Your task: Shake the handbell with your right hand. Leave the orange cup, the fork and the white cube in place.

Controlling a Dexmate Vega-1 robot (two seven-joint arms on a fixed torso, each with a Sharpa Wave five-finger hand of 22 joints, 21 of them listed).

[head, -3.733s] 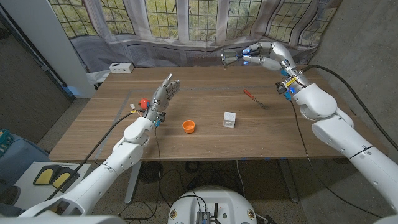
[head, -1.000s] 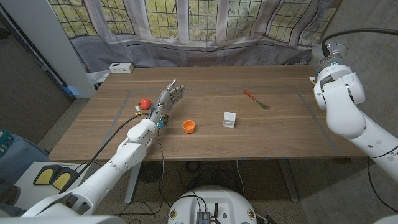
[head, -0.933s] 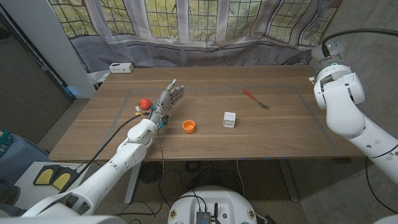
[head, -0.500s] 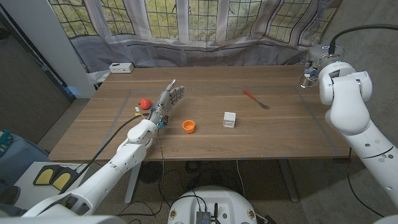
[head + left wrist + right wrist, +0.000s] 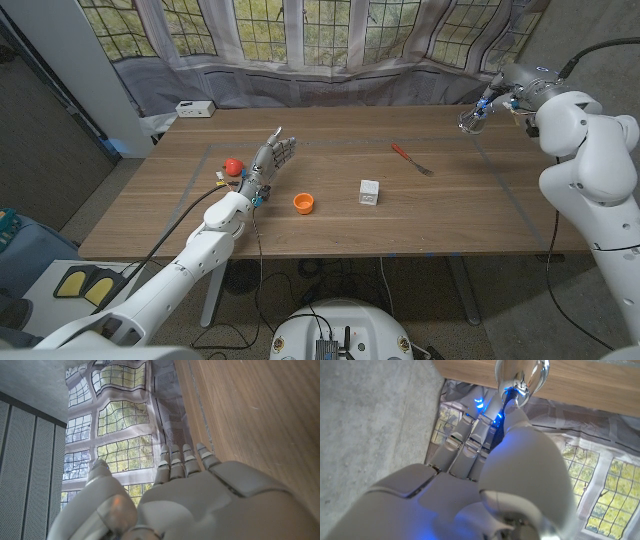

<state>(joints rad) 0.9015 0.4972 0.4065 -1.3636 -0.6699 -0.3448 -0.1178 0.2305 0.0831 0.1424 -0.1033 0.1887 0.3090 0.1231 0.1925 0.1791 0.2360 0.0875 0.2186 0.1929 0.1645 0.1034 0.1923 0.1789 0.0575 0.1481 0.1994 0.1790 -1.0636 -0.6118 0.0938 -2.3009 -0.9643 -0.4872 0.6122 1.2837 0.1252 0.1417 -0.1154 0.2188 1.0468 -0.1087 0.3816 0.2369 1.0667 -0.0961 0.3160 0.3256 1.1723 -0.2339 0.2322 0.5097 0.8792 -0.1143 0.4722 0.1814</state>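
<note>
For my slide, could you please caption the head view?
Right robot hand holds the handbell aloft at the table's far right; orange cup, white cube and fork lie untouched.

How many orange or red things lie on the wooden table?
3: a small orange plastic cup near the table's middle, a red-handled metal fork to its far right, and a small red round object beside the left hand. None seems hidden.

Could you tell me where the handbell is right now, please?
In the head view the handbell is in the right hand, above the table's far right corner, beyond the fork.
</note>
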